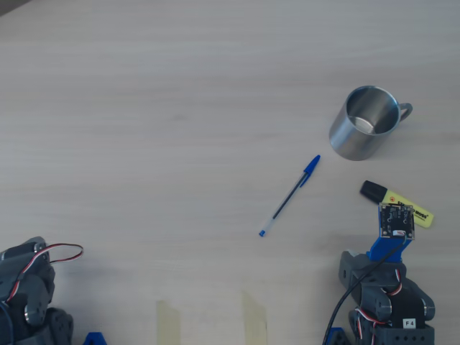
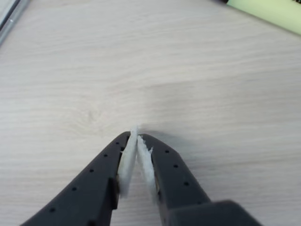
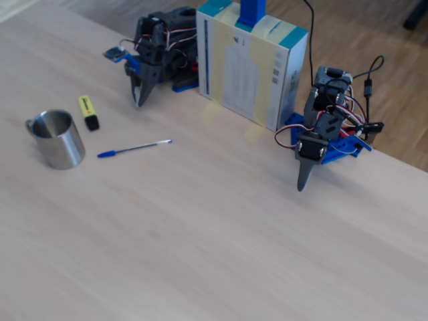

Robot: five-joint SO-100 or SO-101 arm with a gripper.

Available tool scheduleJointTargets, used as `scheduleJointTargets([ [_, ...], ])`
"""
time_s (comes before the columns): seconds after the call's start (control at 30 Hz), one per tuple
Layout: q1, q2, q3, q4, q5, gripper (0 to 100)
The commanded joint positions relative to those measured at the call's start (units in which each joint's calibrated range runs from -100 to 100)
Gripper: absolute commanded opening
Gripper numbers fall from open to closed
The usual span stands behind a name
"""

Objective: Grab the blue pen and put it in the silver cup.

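Note:
The blue pen (image 1: 290, 195) lies flat on the wooden table, blue cap toward the silver cup (image 1: 365, 131), which stands upright and empty with its handle to the right. In the fixed view the pen (image 3: 134, 148) lies right of the cup (image 3: 59, 138). My gripper (image 2: 136, 135) is shut and empty, tips close to the bare table. In the fixed view it (image 3: 138, 101) points down, behind the pen and apart from it. Only a sliver of the pen (image 2: 8, 20) shows at the wrist view's top left corner.
A yellow highlighter (image 1: 399, 204) with a black cap lies beside my arm, partly under the wrist camera board (image 1: 397, 220). A second arm (image 3: 319, 137) stands at the right of the fixed view, and a blue-and-white box (image 3: 249, 61) stands between the arms.

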Motion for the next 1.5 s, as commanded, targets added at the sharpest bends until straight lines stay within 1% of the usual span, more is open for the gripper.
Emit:
scheduleJointTargets([
  [0.0, -1.1, 0.5, 0.5, 1.1, -0.1, 3],
  [0.3, -1.4, 0.6, -0.7, 0.0, -0.3, 3],
  [0.37, -1.4, 0.7, -1.9, -1.5, -0.3, 7],
  [0.53, -4.5, 0.7, -1.5, -4.6, -0.3, 20],
  [0.67, -7.3, 0.9, -2.4, -9.5, -0.8, 26],
  [0.73, -9.0, 1.9, -2.7, -12.5, -2.9, 27],
  [0.97, -13.5, 10.7, -7.0, -20.8, -10.7, 27],
  [1.3, -20.3, 27.5, -17.6, -30.6, -18.7, 27],
  [1.47, -23.7, 34.8, -22.4, -34.8, -21.8, 28],
])
